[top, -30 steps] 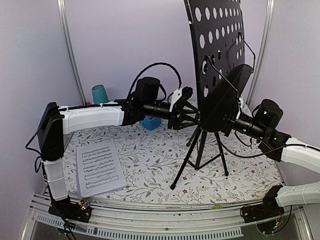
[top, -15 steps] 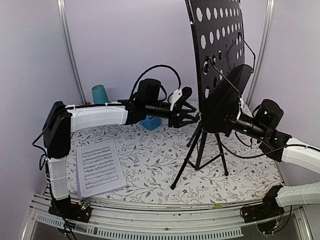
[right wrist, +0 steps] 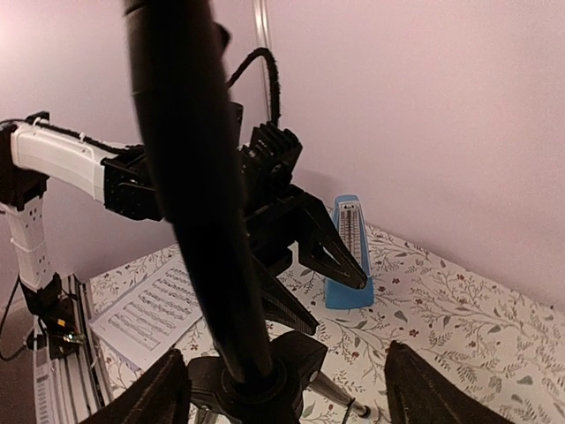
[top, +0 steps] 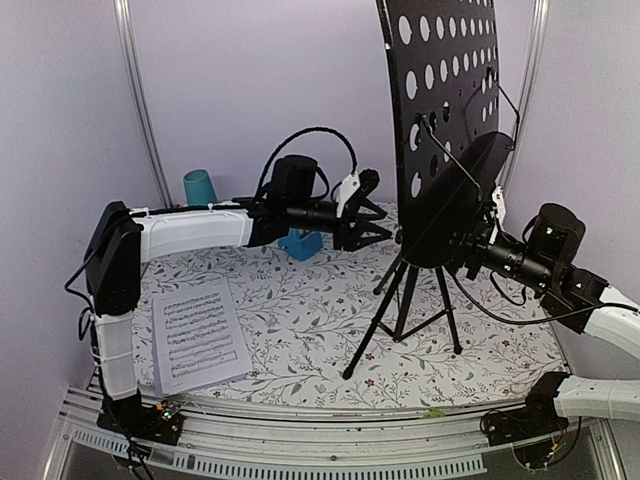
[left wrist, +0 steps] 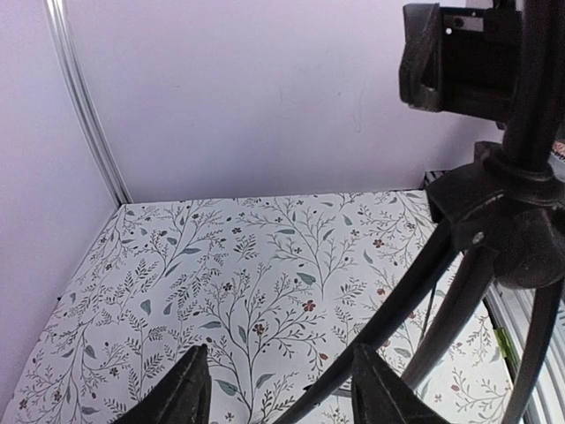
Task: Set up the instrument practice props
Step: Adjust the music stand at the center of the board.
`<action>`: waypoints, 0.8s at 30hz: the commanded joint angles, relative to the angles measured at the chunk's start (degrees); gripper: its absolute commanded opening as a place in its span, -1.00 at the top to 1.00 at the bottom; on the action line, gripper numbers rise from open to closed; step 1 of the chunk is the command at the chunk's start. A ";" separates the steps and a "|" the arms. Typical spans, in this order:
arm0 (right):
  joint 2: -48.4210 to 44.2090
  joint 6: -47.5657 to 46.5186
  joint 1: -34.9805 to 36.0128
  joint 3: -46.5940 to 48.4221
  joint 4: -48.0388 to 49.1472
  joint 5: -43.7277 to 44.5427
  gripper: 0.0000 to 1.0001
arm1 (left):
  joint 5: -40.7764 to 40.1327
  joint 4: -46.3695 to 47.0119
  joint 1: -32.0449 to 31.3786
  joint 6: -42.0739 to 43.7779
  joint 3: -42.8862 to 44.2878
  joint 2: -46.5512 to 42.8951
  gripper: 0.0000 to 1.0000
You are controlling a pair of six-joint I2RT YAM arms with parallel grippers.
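While the right gripper [right wrist: 282,371] is hanging spread open, fingers either side of the pole and not clamping it, the music stand [top: 455,200] is standing upright on the floral table [top: 300,300], right of centre. The left gripper [left wrist: 281,353] is hovering open beside the tripod legs, gripping nothing. The sheet-music page [top: 200,335] is lying near left, and the blue metronome [top: 300,245] is sitting at the back behind the left arm.

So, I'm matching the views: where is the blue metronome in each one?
Top external: metronome left of centre, partly hidden by the left arm.
Left wrist: not in it.
Right wrist: metronome right of centre.
Shared landmark: the music stand, seen in all three.
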 commanded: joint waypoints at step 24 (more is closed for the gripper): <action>-2.09 38.92 35.06 -2.10 -22.38 58.22 -0.98 | -9.06 1.94 4.25 -6.17 -3.47 -10.00 -0.15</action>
